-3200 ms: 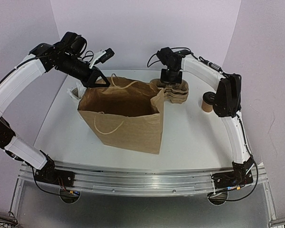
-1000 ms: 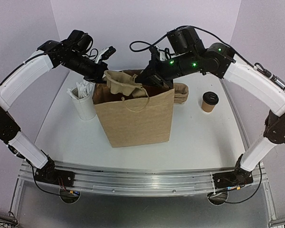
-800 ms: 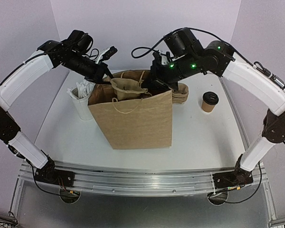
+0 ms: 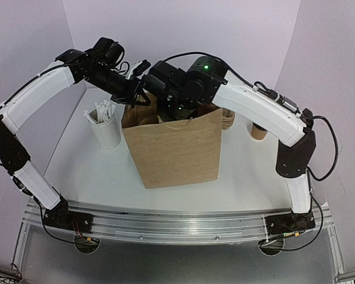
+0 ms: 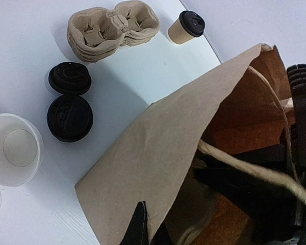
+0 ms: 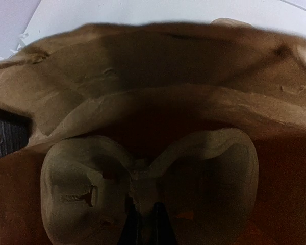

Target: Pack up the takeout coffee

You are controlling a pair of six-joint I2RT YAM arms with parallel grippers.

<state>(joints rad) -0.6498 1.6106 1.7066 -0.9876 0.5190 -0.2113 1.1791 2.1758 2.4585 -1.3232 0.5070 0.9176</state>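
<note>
1. The right gripper (image 6: 143, 224) is reaching down into the tall brown paper bag with twine handles (image 4: 174, 148). Its jaws are clamping the central ridge of a moulded brown pulp cup carrier (image 6: 148, 178).
2. A second ago that carrier was hanging over the bag's mouth. Now it is sitting deep inside, with the bag walls rising around it.
3. The left gripper (image 5: 142, 230) is pinching the bag's far-left rim, jaws closed on the paper, and so keeping the mouth spread.
4. The small brown paper coffee cup with a round black plastic lid (image 5: 186, 28) is standing upright near the right edge of the white table (image 4: 242, 177), toward the far corner. It is just beside the stack of spare pulp carriers (image 5: 112, 28) and well apart from both grippers. In the top view the right arm is hiding part of its lid.
5. The coffee has not moved over these seconds, so the packing itself is probably only beginning, with the carrier going in first.
6. The coffee is likely coming next. The right jaws would have to let go of the carrier and come out of the bag, while the left keeps the rim from folding shut.
</note>
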